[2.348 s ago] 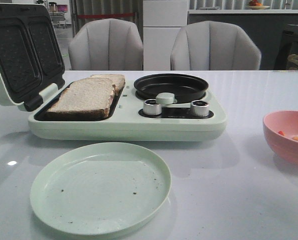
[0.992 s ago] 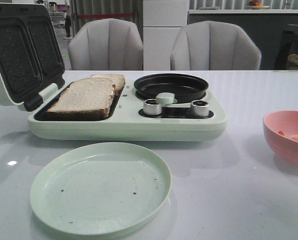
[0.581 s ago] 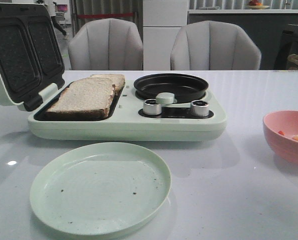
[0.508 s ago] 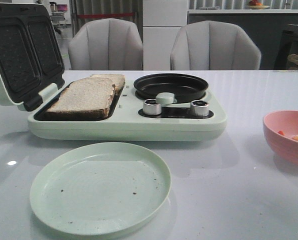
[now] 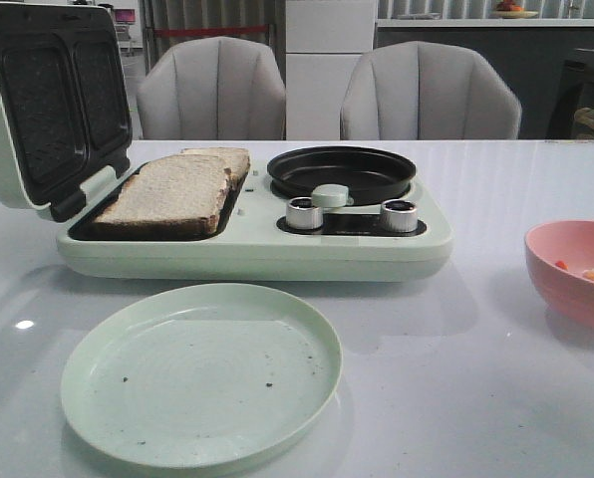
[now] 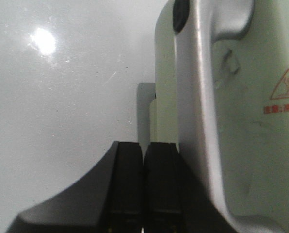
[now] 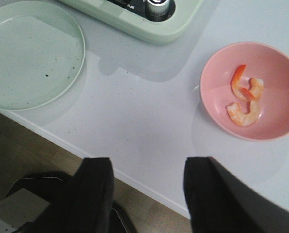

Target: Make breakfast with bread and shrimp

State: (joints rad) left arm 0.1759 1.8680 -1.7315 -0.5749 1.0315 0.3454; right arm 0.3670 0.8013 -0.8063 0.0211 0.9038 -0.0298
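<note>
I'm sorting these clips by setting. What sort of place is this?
Likely a kitchen or dining area, perhaps a staged one. A breakfast maker with bread in it sits on a white table, padded chairs stand behind, and a white fridge-like cabinet and a counter line the back.

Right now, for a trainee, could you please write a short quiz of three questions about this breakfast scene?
1. True or false: the bread lies in the open sandwich maker.
2. Where is the shrimp? A) green plate B) pink bowl C) black pan
3. Which gripper is open: left gripper or right gripper?

Key: 1 true; 2 B; 3 right.
</note>
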